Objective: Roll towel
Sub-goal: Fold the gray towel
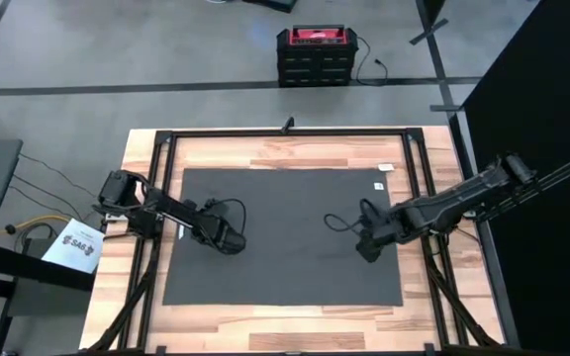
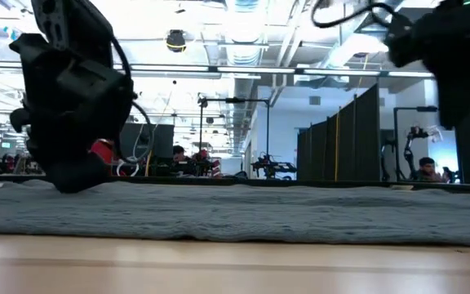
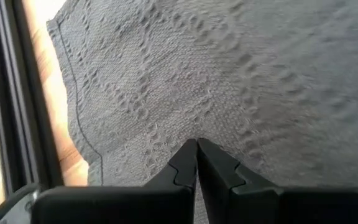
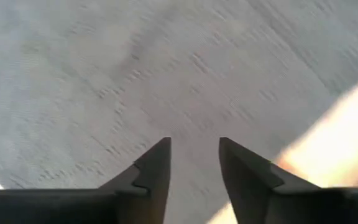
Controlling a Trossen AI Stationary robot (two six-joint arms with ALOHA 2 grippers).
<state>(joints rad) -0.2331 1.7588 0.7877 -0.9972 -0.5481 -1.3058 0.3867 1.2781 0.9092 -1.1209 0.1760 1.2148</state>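
Note:
The dark grey towel lies spread flat on the wooden table, its small white tag near the far right corner. My left gripper is over the towel's left part, shut. In the left wrist view its fingertips stand low over the weave, inward of the towel's hemmed left edge. My right gripper hangs over the towel's right part, open, with nothing between its fingers. In the low view the left gripper reaches down to the cloth. My left gripper slants down at the towel's left part with shut fingers. Their tips are right at the cloth's surface. I cannot tell whether they touch it, and no cloth shows between them.
Black frame rails run along the table's left, far and right sides. A small white label lies on the bare wood past the towel's far right corner. A red and black box stands on the floor beyond the far edge.

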